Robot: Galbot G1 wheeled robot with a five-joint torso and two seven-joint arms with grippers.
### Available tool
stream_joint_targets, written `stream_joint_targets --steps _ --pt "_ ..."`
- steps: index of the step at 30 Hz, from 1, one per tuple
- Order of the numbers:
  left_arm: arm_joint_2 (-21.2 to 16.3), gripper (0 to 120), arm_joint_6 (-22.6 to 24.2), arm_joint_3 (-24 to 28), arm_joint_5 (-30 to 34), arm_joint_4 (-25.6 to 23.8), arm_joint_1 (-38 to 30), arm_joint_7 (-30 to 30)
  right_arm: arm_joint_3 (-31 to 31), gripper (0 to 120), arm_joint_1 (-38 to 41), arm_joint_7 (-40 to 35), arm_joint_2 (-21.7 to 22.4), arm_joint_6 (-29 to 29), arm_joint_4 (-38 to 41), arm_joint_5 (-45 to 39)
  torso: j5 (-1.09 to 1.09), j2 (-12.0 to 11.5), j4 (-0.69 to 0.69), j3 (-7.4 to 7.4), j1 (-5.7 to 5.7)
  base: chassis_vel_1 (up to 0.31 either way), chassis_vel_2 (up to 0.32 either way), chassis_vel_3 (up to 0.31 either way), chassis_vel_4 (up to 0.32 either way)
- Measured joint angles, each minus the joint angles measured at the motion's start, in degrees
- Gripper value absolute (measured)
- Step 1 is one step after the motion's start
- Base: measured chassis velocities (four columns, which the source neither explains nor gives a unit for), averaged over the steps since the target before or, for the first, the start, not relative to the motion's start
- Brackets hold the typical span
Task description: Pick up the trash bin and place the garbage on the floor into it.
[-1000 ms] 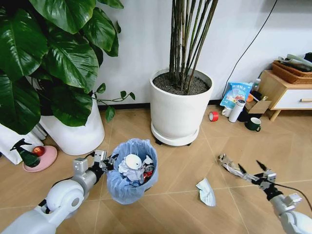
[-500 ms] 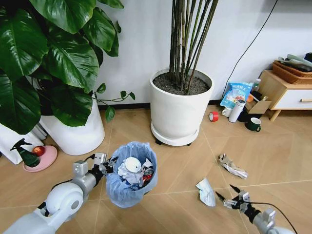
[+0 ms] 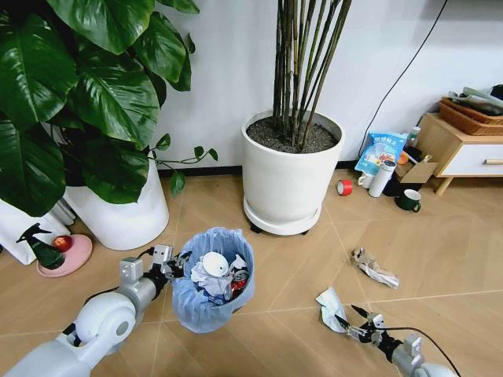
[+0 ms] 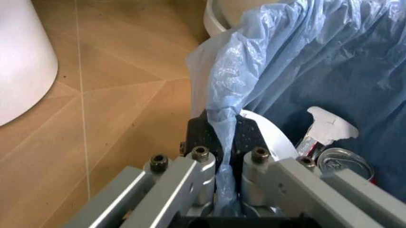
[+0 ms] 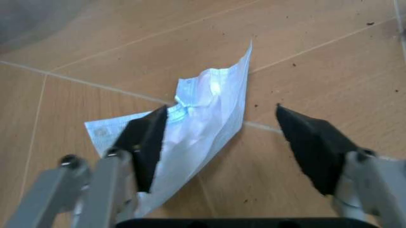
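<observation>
The trash bin [image 3: 211, 292], lined with a light-blue bag, hangs just above the floor. My left gripper [image 3: 178, 262] is shut on its rim. In the left wrist view the gripper [image 4: 222, 129] pinches the bag [image 4: 317, 57] at the edge. Crumpled white paper [image 3: 214, 271] and a red wrapper [image 3: 236, 283] lie inside, along with a can [image 4: 343, 160]. My right gripper [image 3: 352, 318] stands open low over the floor beside the blue-white packet [image 3: 331, 307]. The right wrist view has the packet [image 5: 197, 128] under the open gripper [image 5: 221, 114], partly beneath one finger [image 5: 144, 142]. A silvery wrapper [image 3: 374, 269] lies farther right.
A large white pot [image 3: 291, 181] with tall stems stands behind the bin, and a second white pot [image 3: 122, 216] with broad leaves is at left. A spray bottle on a pink saucer [image 3: 59, 253] sits far left. A mug [image 3: 409, 201], flask [image 3: 382, 178] and wooden cabinet [image 3: 460, 149] are at back right.
My right gripper has drawn back from the silvery wrapper, which stays on the floor. It has moved left and nearer, down to the blue-white packet. The bin has barely moved.
</observation>
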State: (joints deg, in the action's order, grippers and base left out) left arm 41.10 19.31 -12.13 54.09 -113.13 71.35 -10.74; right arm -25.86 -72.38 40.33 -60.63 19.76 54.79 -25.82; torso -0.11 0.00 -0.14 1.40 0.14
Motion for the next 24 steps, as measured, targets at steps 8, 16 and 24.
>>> stream_joint_targets --steps 8,16,24 --pt "0.07 0 0.09 0.21 0.16 0.16 -0.57 -0.14 1.05 28 0.41 0.31 0.53 -0.51 -0.64 -0.72 0.0 0.0 -0.01 0.0 0.0 0.0 0.0 0.0 0.0" --pt "-0.06 0 0.13 0.23 0.24 0.21 -0.66 -0.16 1.65 0 0.68 0.61 0.82 -0.98 -0.68 -1.33 0.0 0.0 -0.01 0.0 0.0 0.0 0.0 0.0 0.0" --pt "-0.04 0 0.13 0.27 0.26 0.25 -0.61 -0.16 1.68 0 0.5 1.06 0.8 -1.06 -0.79 -1.33 0.0 0.0 -0.01 0.0 0.0 0.0 0.0 0.0 0.0"
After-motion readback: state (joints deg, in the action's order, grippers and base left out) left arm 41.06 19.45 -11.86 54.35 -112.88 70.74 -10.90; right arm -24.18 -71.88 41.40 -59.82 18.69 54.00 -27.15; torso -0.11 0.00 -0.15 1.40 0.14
